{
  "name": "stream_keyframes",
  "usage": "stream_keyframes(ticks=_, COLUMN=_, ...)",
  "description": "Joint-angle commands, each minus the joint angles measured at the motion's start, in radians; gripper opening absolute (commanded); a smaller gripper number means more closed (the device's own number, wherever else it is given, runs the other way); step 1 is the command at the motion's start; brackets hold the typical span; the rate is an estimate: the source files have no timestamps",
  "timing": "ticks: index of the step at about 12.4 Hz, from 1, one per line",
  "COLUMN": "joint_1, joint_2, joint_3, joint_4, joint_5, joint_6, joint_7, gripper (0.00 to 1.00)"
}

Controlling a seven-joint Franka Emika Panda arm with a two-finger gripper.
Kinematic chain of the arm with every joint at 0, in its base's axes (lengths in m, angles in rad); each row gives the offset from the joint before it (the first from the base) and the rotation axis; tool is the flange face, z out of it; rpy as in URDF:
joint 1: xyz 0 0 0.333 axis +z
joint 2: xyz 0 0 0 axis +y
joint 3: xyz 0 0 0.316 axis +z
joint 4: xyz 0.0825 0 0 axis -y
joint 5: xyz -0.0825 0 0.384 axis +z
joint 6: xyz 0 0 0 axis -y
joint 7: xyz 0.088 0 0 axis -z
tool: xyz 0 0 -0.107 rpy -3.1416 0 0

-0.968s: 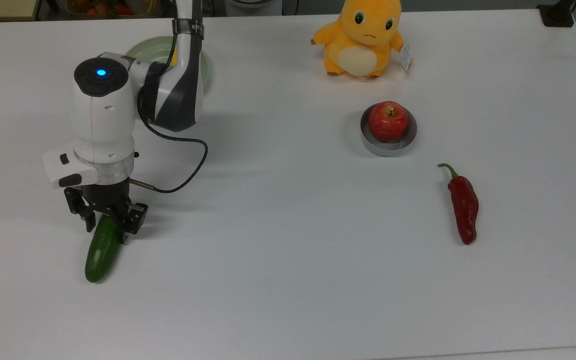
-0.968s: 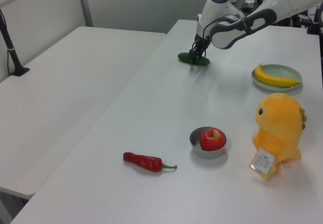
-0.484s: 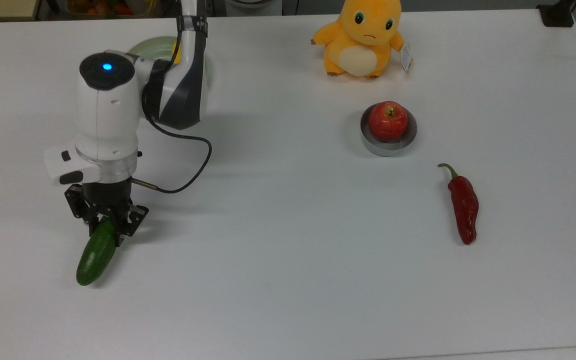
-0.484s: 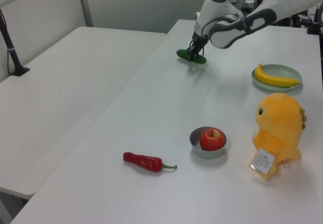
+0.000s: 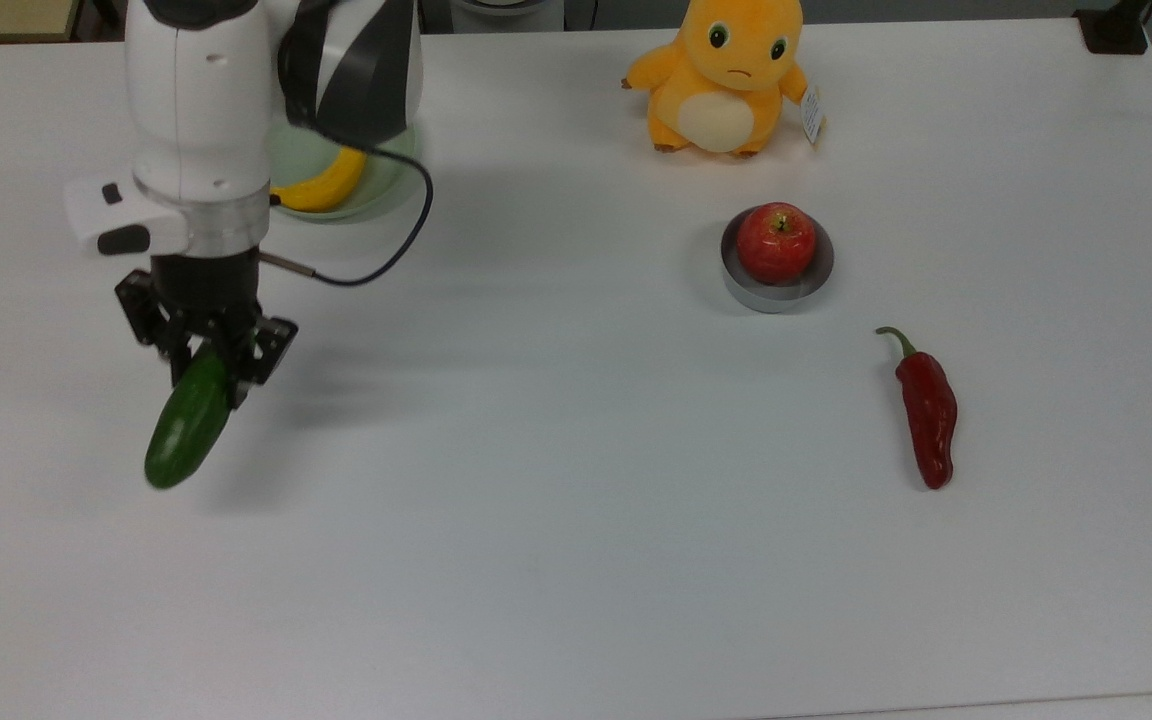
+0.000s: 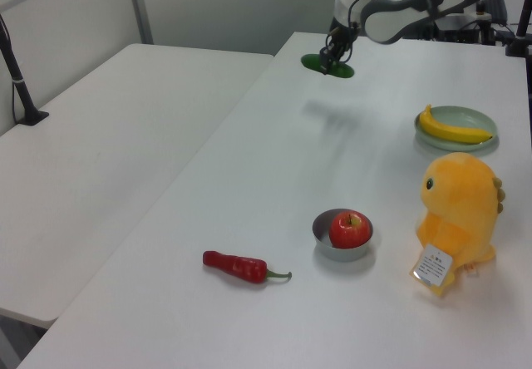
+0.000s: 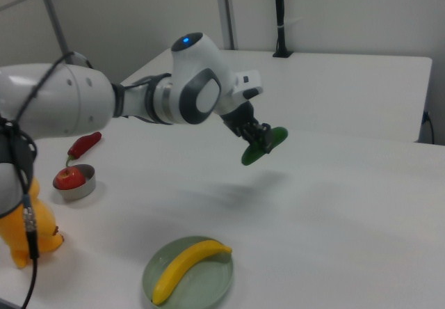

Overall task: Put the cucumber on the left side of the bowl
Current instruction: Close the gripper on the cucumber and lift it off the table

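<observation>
My gripper [image 5: 204, 372] [image 6: 336, 54] [image 7: 262, 140] is shut on the middle of the dark green cucumber [image 5: 186, 424] [image 6: 327, 66] [image 7: 263, 146]. The cucumber hangs tilted in the air, well above the white table, at the top view's left. Far off at the top view's right stands the small silver-grey bowl [image 5: 778, 287] [image 6: 324, 245] [image 7: 78, 191], and a red apple [image 5: 775, 242] [image 6: 350, 228] [image 7: 69, 177] sits in it.
A pale green dish [image 5: 381, 180] [image 6: 480, 120] [image 7: 208, 288] with a banana [image 5: 324, 187] [image 6: 453, 127] [image 7: 186, 266] lies behind the arm. An orange plush toy [image 5: 721, 72] [image 6: 460, 217] [image 7: 19, 236] stands near the bowl. A dark red chili [image 5: 927, 410] [image 6: 238, 267] [image 7: 85, 144] lies beyond the bowl.
The gripper has risen from the table with the cucumber in its grip, lifting it clear of the surface. The arm now covers less of the dish in the top view.
</observation>
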Motion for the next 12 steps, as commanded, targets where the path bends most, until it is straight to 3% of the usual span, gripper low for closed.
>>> stream_keyframes(ticks=1, joint_1=-0.039, joint_2=-0.195, joint_3=0.074, joint_4=-0.179, joint_5=0.034, joint_6=-0.153, joint_7=-0.075, gripper=0.0)
stream_keyframes(ticks=3, joint_1=-0.035, joint_2=-0.284, joint_3=0.077, joint_4=-0.233, joint_5=0.118, joint_6=-0.224, joint_7=-0.128, gripper=0.0)
stream_keyframes(ticks=7, joint_1=-0.027, joint_2=-0.41, joint_3=0.146, joint_4=-0.339, joint_5=0.148, joint_6=-0.361, joint_7=-0.228, gripper=0.01)
stream_keyframes(ticks=10, joint_1=0.02, joint_2=-0.41, joint_3=0.197, joint_4=-0.331, joint_5=0.21, joint_6=-0.35, joint_7=-0.15, gripper=0.01)
stream_keyframes(ticks=12, joint_1=0.069, joint_2=-0.411, joint_3=0.249, joint_4=-0.255, joint_5=0.258, joint_6=-0.35, joint_7=-0.011, gripper=0.01)
